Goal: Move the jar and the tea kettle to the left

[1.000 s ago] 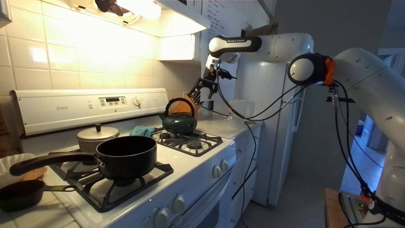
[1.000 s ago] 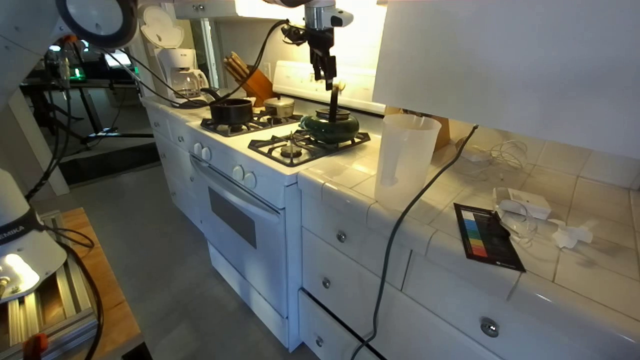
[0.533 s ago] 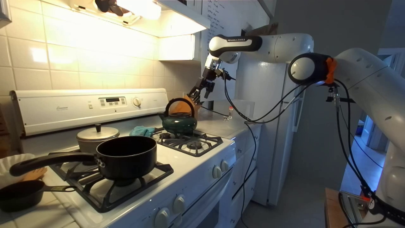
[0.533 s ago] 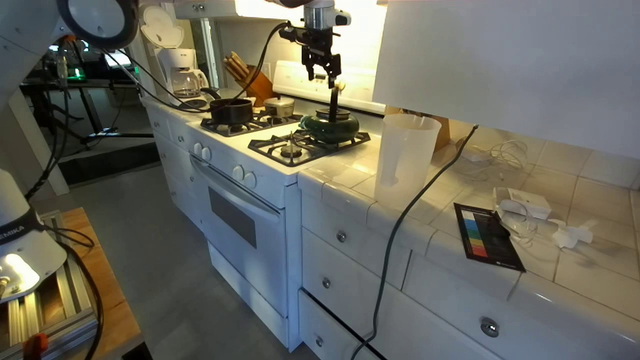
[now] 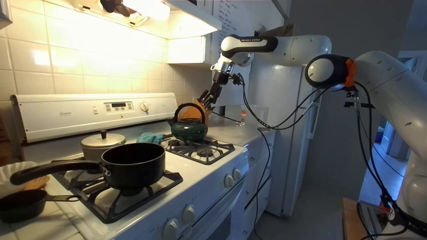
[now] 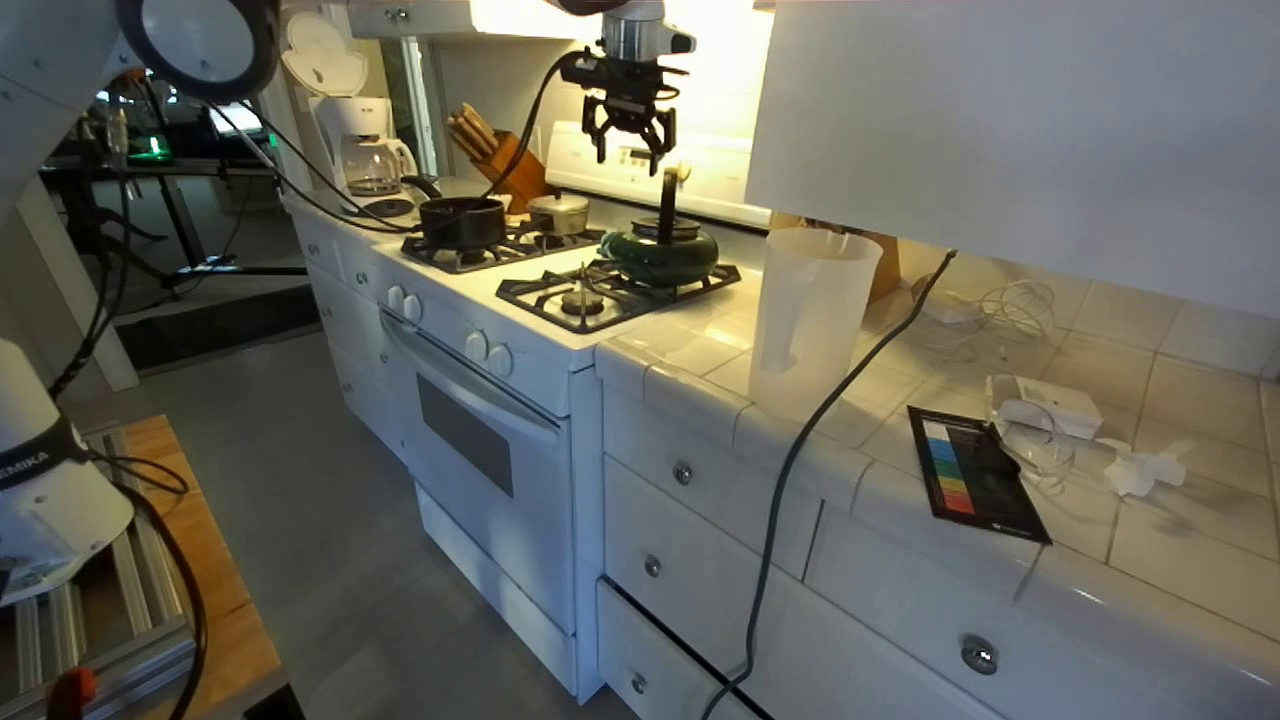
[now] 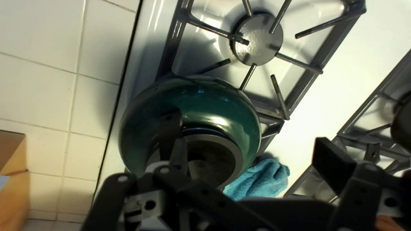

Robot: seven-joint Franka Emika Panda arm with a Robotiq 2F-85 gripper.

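Note:
The tea kettle (image 5: 189, 129), dark green with a black arched handle, sits on the rear burner grate nearest the counter. My gripper (image 6: 628, 158) hangs above it, fingers spread wide and holding nothing. In that exterior view one fingertip is close to the top of the handle; whether they touch I cannot tell. In the wrist view the kettle (image 7: 199, 106) lies below, partly covered by the left finger (image 7: 171, 131), and its handle is hard to make out. On the counter stands a tall frosted container (image 6: 812, 320), possibly the jar.
A black long-handled pot (image 5: 133, 166) and a lidded pot (image 5: 102, 145) occupy the far burners. A teal cloth (image 7: 261, 179) lies beside the kettle. Behind it is an orange-brown wooden block (image 5: 190, 112). A black cable (image 6: 800, 450) crosses the counter front.
My gripper has rotated at the wrist, so its two fingers now show side by side in an exterior view, shifted slightly left there. The kettle and frosted container have stayed put.

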